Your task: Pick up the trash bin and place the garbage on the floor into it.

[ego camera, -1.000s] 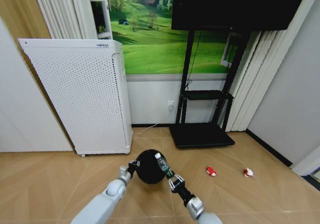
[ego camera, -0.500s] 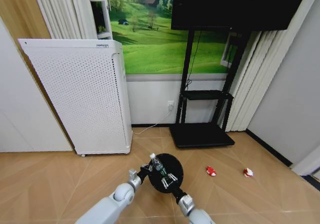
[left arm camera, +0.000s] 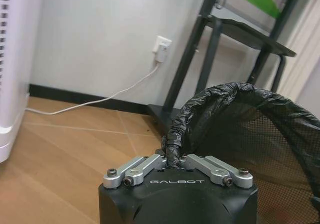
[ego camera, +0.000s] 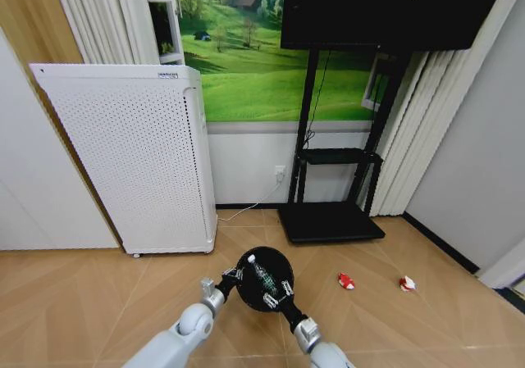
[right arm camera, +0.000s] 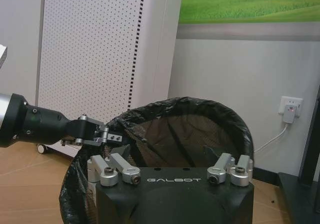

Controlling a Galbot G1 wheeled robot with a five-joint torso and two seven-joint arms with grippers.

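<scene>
A: Two red-and-white scraps lie on the floor, right of the trash bin; a bottle shows inside it, the right pincer at its near rim.

B: Left wrist view?

A: The left pincer is clenched on the liner rim; thin plastic could slip.

B: Right wrist view?

A: The right pincer is spread, released.

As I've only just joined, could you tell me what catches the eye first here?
The black bin, lifted off the floor in front of the robot, with the left gripper shut on its rim and the open right gripper over its mouth. A bottle lies inside; two red scraps sit on the floor to the right.
</scene>
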